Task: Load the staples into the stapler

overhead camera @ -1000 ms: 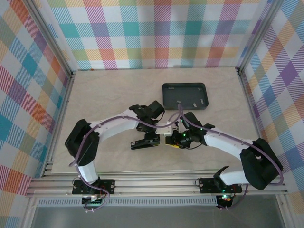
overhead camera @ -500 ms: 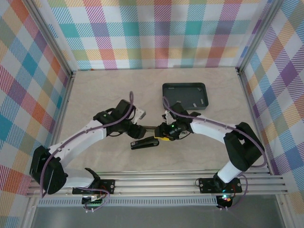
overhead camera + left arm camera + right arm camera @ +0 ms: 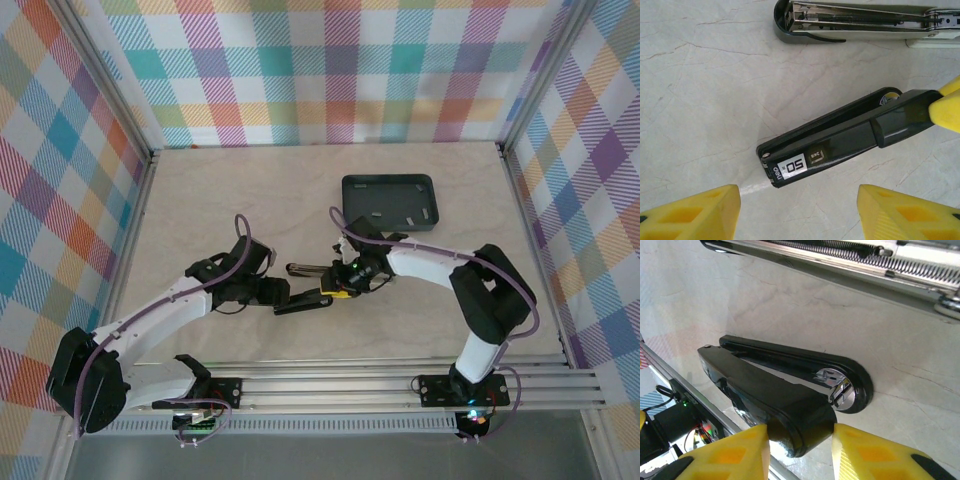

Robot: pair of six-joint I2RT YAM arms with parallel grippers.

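Observation:
The black stapler [image 3: 303, 304] lies on its side on the table, its labelled end towards my left gripper [image 3: 799, 210]. That gripper stands open just short of the end, with nothing between its yellow fingers. My right gripper [image 3: 800, 445] is shut on the stapler's [image 3: 780, 400] rounded front end, next to the chrome anvil [image 3: 837, 385]. The same stapler [image 3: 840, 135] shows in the left wrist view with a yellow right finger [image 3: 946, 106] on it. A tiny pale strip, seemingly the staples [image 3: 372, 213], lies in the dark tray [image 3: 425, 200].
Just beyond the black stapler lies a long opened piece with a silver rail and spring [image 3: 305, 268], [image 3: 860, 20], [image 3: 850, 257], at an angle to it. The tray sits at the back right. Checked walls close the table on three sides.
My left arm has drawn back to the left, off the stapler, with its gripper open. My right gripper has moved left and closed on the stapler's front end.

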